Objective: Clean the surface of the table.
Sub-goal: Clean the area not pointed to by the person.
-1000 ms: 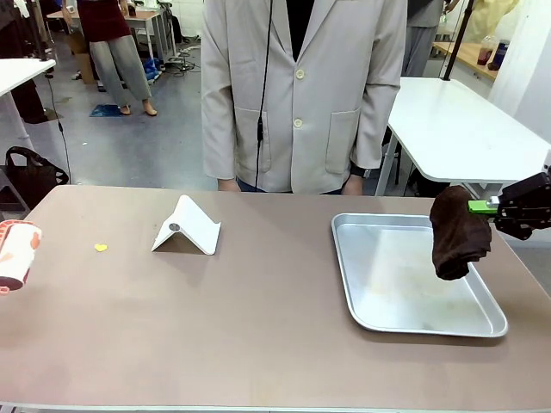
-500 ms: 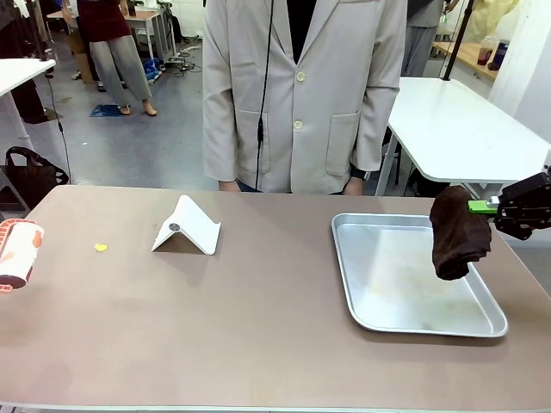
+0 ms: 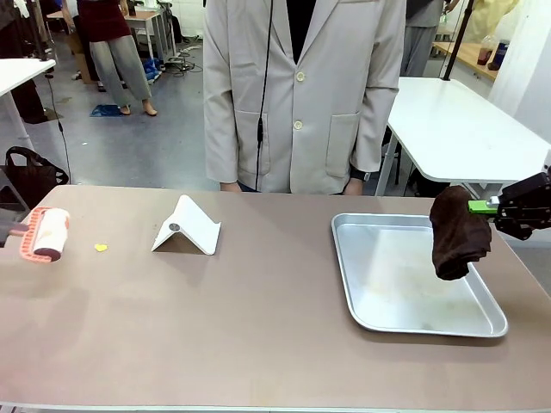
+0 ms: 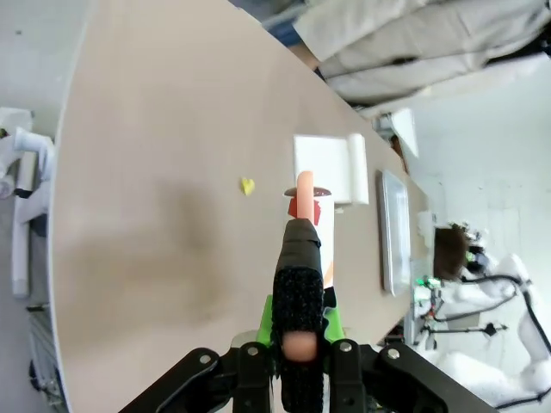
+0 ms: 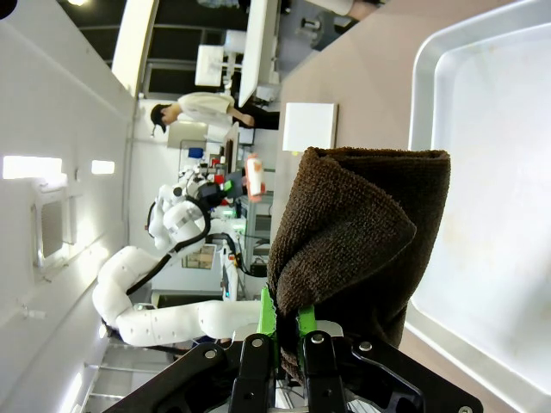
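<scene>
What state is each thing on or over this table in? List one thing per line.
Table, not yet clean: a yellow scrap lies on it.
Roller, held by its handle, over the table's left end.
Left claw, shut on the roller.
Cloth, bunched, hanging over the tray's right edge.
Right claw, shut on the cloth.
Tray, flat, empty.
White stand, resting tent-like on the table.

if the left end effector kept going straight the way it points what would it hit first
Likely the white folded stand, met by the lint roller it grips; the yellow scrap lies just off that line. Depth is unclear.
</scene>
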Action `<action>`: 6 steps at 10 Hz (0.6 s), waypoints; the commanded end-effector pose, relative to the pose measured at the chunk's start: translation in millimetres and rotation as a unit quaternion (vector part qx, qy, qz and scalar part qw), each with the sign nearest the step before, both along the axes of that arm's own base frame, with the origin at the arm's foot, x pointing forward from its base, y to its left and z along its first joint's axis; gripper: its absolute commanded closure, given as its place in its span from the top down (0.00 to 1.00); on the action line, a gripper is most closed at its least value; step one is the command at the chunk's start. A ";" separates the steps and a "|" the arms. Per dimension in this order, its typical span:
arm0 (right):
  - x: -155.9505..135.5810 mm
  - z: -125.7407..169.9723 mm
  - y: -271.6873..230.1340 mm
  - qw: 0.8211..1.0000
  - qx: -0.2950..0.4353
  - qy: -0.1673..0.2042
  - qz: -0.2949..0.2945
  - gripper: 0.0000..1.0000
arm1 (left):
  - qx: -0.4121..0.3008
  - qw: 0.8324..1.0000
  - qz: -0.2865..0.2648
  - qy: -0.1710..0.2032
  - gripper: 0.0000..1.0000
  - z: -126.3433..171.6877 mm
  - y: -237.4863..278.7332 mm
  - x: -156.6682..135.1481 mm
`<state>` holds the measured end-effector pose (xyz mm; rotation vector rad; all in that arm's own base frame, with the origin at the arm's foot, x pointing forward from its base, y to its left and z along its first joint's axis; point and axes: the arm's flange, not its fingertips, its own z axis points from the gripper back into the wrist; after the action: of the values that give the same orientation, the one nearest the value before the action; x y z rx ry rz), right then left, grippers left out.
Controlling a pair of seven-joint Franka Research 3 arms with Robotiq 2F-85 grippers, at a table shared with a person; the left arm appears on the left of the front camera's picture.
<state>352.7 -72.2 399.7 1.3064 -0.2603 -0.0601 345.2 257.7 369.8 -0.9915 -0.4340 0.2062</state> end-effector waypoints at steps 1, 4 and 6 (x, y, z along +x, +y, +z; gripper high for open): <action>-1.2 3.5 -0.6 1.000 0.002 -0.006 0.000 0.11 | 0.012 0.999 0.023 0.036 0.23 -2.9 0.6 36.8; -1.2 3.5 -0.6 1.000 0.002 -0.006 0.000 0.11 | 0.037 0.995 0.036 0.088 0.23 -16.7 -2.7 63.1; -1.2 3.5 -0.6 1.000 0.002 -0.006 0.000 0.11 | 0.046 0.992 0.049 0.109 0.23 -26.4 -3.9 73.1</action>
<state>352.8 -72.2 399.7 1.3064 -0.2600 -0.0599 414.0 256.5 339.6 -0.8613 -0.3134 0.3507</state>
